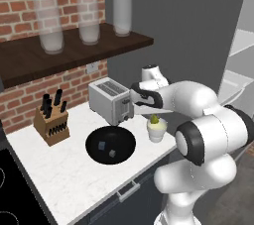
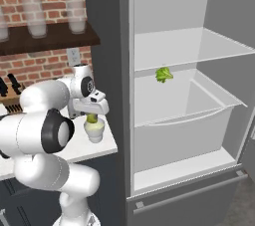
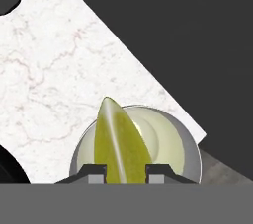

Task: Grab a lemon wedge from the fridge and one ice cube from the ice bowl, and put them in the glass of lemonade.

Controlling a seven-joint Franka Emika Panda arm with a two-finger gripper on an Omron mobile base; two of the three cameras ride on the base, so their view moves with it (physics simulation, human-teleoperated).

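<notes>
With the fingers clamped nearly shut on the small yellow-green lemon wedge directly above the short off-white glass of lemonade, keep it centred over the rim, then open the fingers.

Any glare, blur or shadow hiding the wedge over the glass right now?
Hand view: sharp and evenly lit, lemon wedge clear between the claw tips above the glass of lemonade. Left base view: the tall shelf glasses look hazy. Right base view: no glare, flat light inside the fridge.
</notes>
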